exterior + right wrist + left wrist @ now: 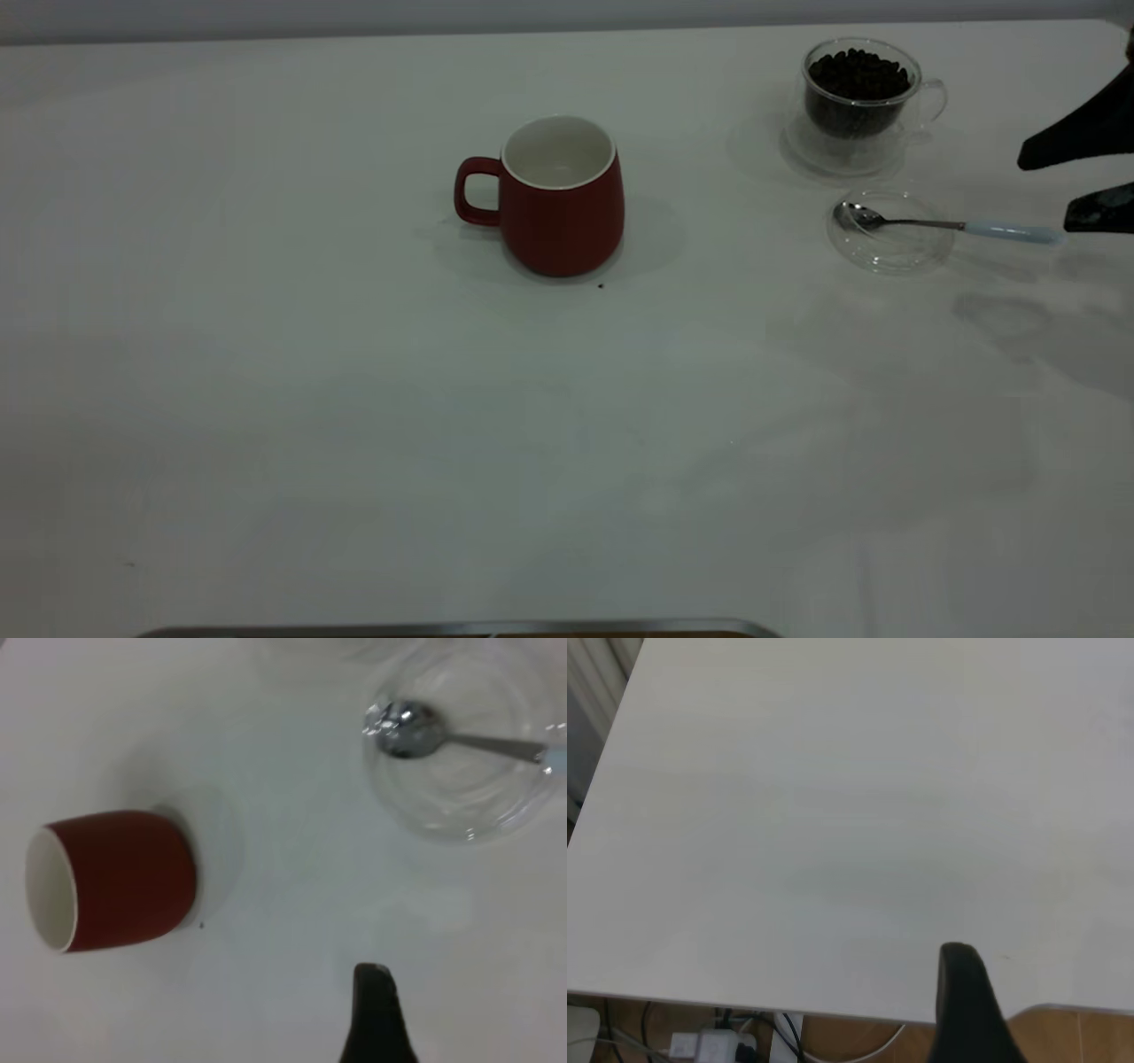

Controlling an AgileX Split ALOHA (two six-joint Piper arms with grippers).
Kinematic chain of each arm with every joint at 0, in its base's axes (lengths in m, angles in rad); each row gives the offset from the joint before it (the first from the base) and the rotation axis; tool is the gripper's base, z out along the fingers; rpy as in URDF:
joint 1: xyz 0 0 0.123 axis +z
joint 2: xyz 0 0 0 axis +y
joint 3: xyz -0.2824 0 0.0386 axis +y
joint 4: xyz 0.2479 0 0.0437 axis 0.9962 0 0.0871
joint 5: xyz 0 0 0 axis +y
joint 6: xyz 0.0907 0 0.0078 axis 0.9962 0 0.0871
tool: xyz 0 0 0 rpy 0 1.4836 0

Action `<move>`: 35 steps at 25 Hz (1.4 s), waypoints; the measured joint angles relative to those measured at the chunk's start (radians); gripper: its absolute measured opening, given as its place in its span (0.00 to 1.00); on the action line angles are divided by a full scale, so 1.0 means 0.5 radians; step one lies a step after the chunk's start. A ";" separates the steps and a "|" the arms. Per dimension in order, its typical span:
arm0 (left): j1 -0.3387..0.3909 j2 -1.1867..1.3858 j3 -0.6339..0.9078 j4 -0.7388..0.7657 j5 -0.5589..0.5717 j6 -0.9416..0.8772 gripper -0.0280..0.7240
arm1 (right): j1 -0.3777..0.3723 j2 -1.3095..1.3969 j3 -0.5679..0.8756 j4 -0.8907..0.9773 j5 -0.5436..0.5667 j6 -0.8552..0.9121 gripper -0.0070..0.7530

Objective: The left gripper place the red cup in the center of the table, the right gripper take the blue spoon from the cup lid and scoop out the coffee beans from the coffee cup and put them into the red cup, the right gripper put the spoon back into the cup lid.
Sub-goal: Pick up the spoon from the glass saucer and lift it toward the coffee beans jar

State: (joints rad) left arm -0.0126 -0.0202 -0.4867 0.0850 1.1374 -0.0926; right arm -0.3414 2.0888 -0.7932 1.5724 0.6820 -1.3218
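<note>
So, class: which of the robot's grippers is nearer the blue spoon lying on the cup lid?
Right. The right gripper sits just past the blue spoon's handle end, fingers open. The left gripper is away at the table's edge.

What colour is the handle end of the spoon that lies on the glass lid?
Pale blue; the rest of the spoon is shiny metal. The exterior view shows it best.

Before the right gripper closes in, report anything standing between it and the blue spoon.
Nothing visible does. The right gripper is open just beyond the blue spoon's handle end, only bare table between them.
</note>
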 joint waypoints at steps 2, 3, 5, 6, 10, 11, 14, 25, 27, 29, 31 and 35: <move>0.000 0.000 0.000 0.000 0.000 0.000 0.72 | -0.022 0.045 -0.007 0.014 0.001 -0.005 0.77; 0.000 0.000 0.000 0.000 0.000 0.000 0.72 | -0.035 0.063 -0.009 0.023 0.001 -0.016 0.77; 0.000 0.000 0.000 0.000 0.000 0.000 0.72 | -0.061 0.102 -0.011 0.049 0.003 -0.039 0.77; 0.000 0.000 0.000 0.000 0.000 0.000 0.72 | -0.075 0.121 -0.011 0.077 0.006 -0.067 0.77; 0.000 0.000 0.000 0.000 0.000 -0.002 0.72 | -0.101 0.220 -0.050 0.165 0.064 -0.155 0.77; 0.000 0.000 0.000 0.000 0.000 -0.002 0.72 | -0.101 0.258 -0.073 0.183 0.081 -0.169 0.77; 0.000 0.000 0.000 0.000 0.000 -0.002 0.72 | -0.101 0.365 -0.142 0.209 0.124 -0.190 0.77; 0.000 0.000 0.000 0.000 0.000 -0.002 0.72 | -0.101 0.532 -0.291 0.289 0.133 -0.215 0.77; 0.000 0.000 0.000 0.000 0.000 -0.002 0.72 | -0.101 0.570 -0.295 0.304 0.132 -0.227 0.77; 0.000 0.000 0.000 0.000 0.000 -0.002 0.72 | -0.101 0.593 -0.295 0.327 0.132 -0.242 0.77; 0.000 0.000 0.000 0.000 0.000 -0.002 0.72 | -0.101 0.603 -0.295 0.349 0.134 -0.253 0.77; 0.000 0.000 0.000 0.000 0.000 -0.002 0.72 | -0.101 0.603 -0.295 0.394 0.132 -0.292 0.77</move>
State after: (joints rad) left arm -0.0126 -0.0202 -0.4867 0.0850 1.1374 -0.0936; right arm -0.3920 2.3901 -0.9408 1.7696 0.7478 -1.4679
